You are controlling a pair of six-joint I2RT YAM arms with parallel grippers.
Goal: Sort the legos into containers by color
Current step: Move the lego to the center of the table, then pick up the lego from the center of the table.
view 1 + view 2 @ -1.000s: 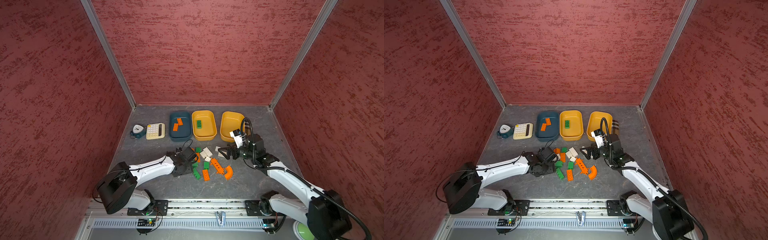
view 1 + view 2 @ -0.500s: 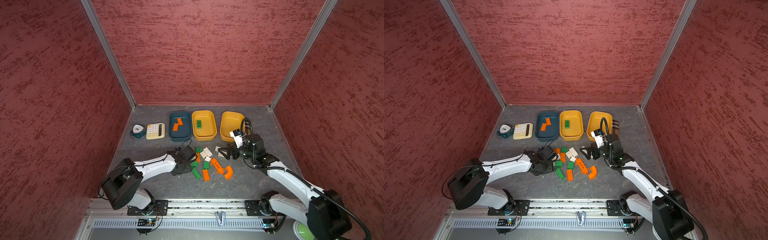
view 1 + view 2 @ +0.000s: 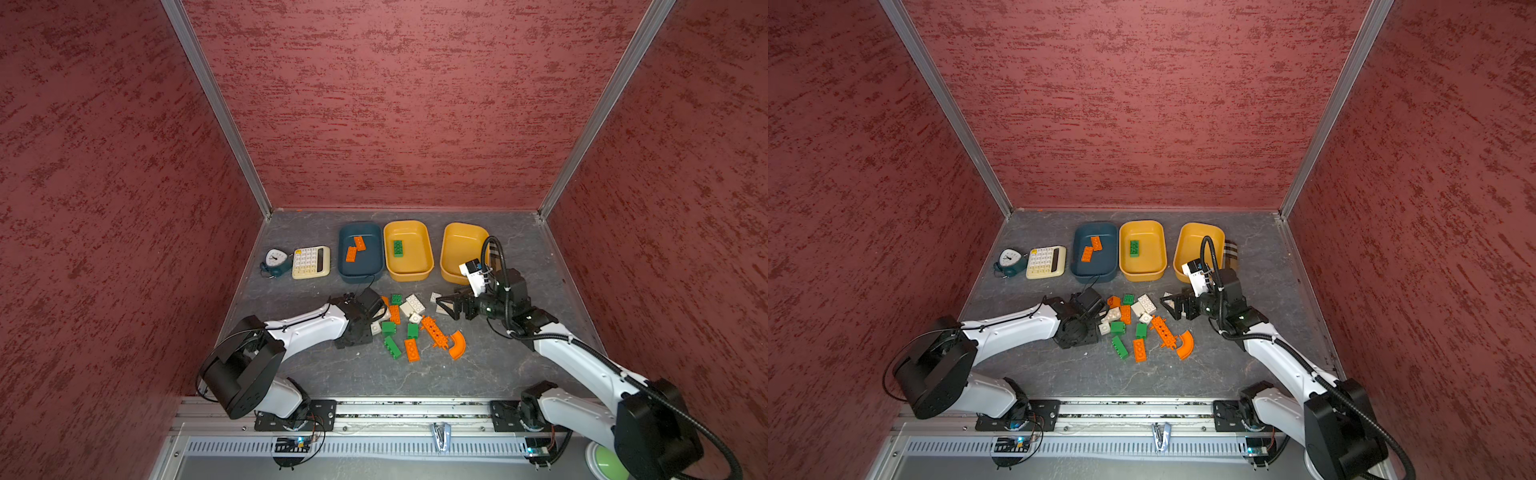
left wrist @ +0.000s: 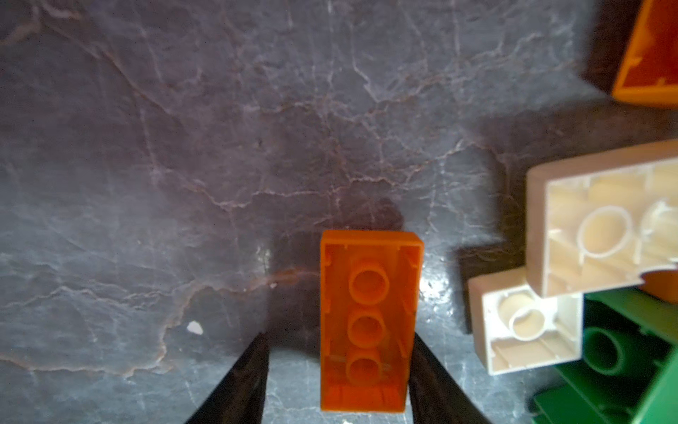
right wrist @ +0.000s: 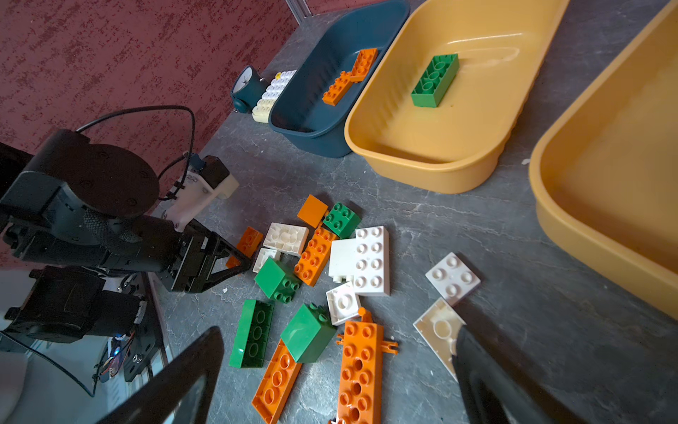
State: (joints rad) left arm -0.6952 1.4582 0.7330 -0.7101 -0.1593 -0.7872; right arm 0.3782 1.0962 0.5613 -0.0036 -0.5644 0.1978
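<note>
Loose legos (image 3: 405,328) in orange, green and white lie mid-table, among them a long holed orange piece (image 3: 433,331) and an orange arc (image 3: 457,345). My left gripper (image 4: 339,337) is low at the pile's left edge and straddles an upside-down orange brick (image 4: 368,319). One finger touches its side and the other stands apart, so it is open. My right gripper (image 5: 339,332) hovers wide open over the pile's right side, next to a white plate (image 5: 438,330). The teal container (image 3: 370,268) holds two orange bricks. The middle yellow container (image 3: 417,264) holds one green brick. The right yellow container (image 3: 459,249) looks empty.
A teal clock (image 3: 274,262) and a cream calculator (image 3: 311,262) sit left of the containers. A striped object (image 3: 1230,253) lies to the right of the right yellow container. Red walls close in three sides and a metal rail (image 3: 415,409) runs along the front.
My left gripper has drawn back a little to the left and its jaws have narrowed round the orange brick. The right arm has not moved.
</note>
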